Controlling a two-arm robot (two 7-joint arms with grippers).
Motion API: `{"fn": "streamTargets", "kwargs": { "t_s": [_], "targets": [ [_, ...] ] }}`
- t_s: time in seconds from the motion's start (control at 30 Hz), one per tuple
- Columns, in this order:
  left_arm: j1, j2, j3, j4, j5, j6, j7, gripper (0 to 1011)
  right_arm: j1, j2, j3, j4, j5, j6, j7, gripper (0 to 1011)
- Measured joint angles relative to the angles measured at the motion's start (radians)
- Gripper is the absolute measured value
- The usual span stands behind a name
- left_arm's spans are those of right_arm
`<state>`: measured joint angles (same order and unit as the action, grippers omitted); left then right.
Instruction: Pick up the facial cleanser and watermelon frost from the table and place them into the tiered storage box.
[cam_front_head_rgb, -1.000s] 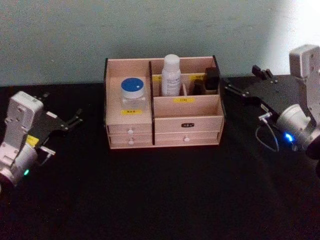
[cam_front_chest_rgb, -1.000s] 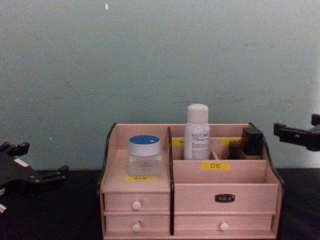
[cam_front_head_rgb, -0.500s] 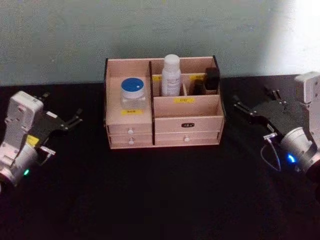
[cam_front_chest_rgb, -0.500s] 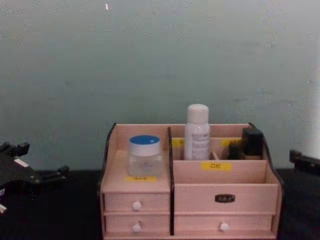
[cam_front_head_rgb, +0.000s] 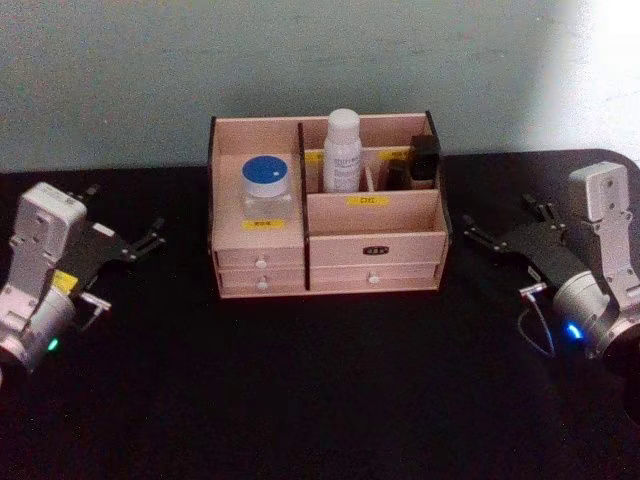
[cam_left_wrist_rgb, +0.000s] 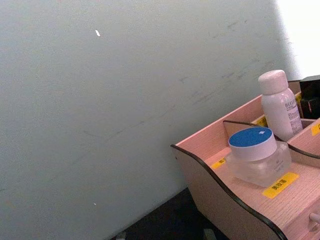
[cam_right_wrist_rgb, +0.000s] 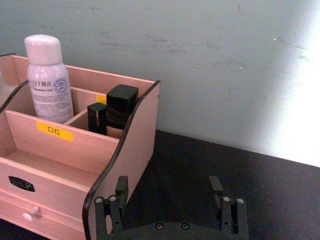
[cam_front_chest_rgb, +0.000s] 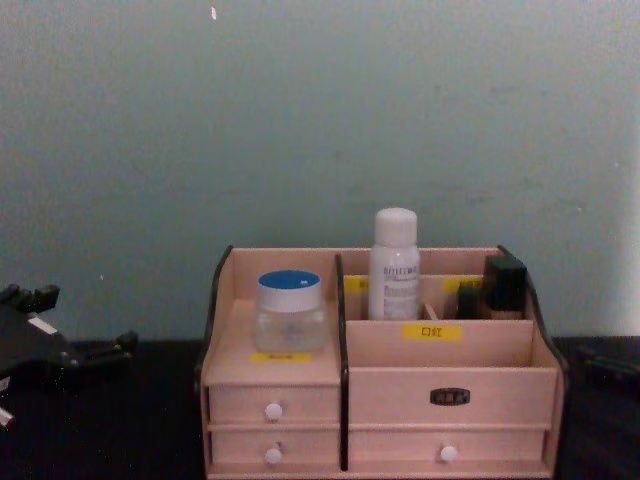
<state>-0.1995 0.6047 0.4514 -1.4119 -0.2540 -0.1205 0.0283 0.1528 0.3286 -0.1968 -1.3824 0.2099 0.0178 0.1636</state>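
Beside cleanser (cam_front_head_rgb: 342, 151), black containers (cam_front_head_rgb: 424, 159).

The head view looks down from above the table (cam_front_head_rgb: 320, 400), with the tiered storage box (cam_front_head_rgb: 375, 228) toward 12 o'clock. The chest view faces the same box (cam_front_chest_rgb: 450, 385) level and nearer, from the front. The left wrist view sits close beside its left end (cam_left_wrist_rgb: 220, 200); the right wrist view close beside its right end (cam_right_wrist_rgb: 127, 150).
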Motion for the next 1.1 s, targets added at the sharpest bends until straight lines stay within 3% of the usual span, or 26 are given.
{"fn": "streamTargets", "kwargs": {
  "t_s": [1.1],
  "targets": [
    [0.000,0.000,0.000,0.000,0.000,0.000,0.000,1001,-0.003,0.004,-0.001,-0.008,0.007,-0.005,0.002,1002]
  ]
}}
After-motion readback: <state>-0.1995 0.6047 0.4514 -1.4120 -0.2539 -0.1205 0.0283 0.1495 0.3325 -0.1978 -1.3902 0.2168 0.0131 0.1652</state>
